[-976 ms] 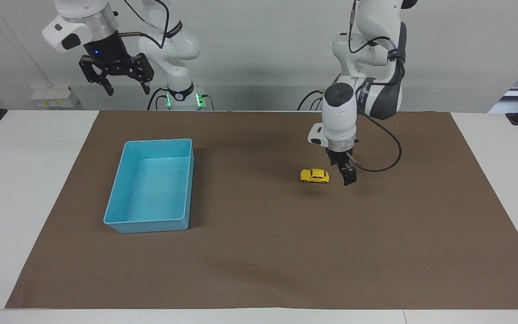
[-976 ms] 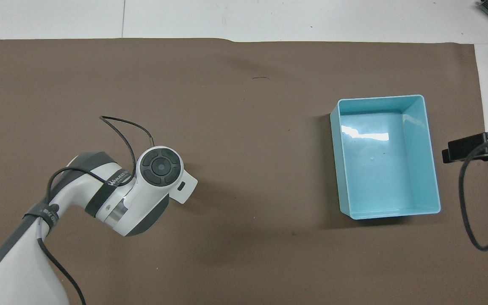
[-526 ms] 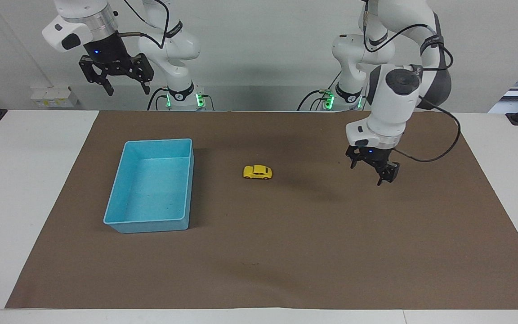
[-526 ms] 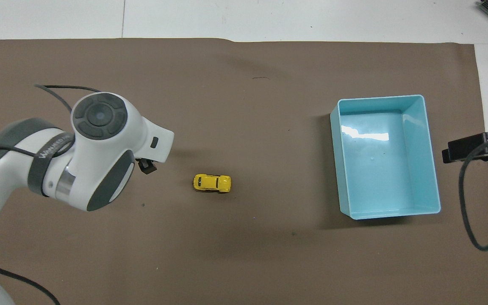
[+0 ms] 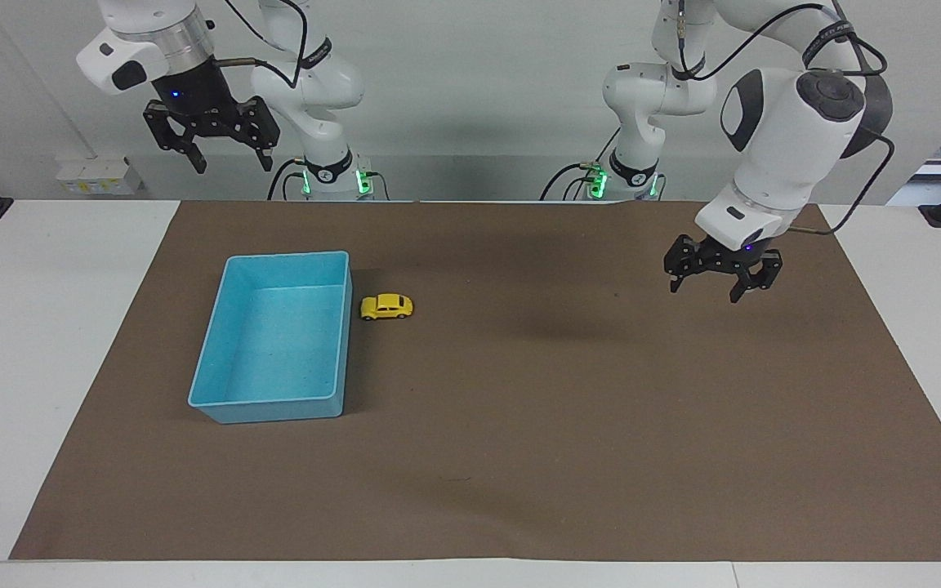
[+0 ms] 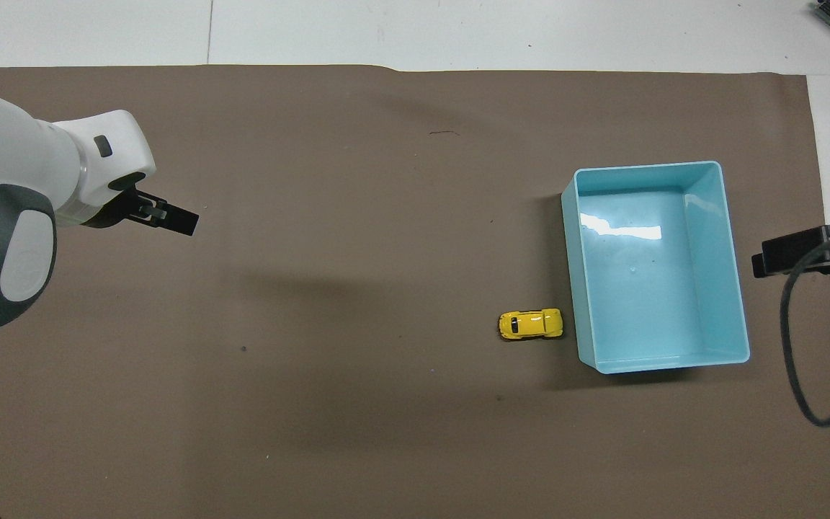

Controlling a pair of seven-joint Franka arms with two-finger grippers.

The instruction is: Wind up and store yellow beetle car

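The yellow beetle car (image 5: 386, 306) stands on the brown mat, on its wheels, right beside the outer wall of the light blue tray (image 5: 345, 327); the overhead view shows the car (image 6: 530, 324) with its nose at the tray (image 6: 570, 288). My left gripper (image 5: 722, 282) is open and empty, raised over the mat toward the left arm's end of the table, well away from the car; it also shows in the overhead view (image 6: 170, 218). My right gripper (image 5: 211, 147) is open and empty, held high near its base, where that arm waits.
The brown mat (image 5: 519, 449) covers most of the white table (image 5: 46, 327). The tray holds nothing. A black cable and the right gripper's edge (image 6: 811, 256) show at the side of the overhead view.
The car has rolled across the mat from beside my left gripper to the tray's wall. My left gripper has risen and drawn back toward its end of the table. The right arm has not moved.
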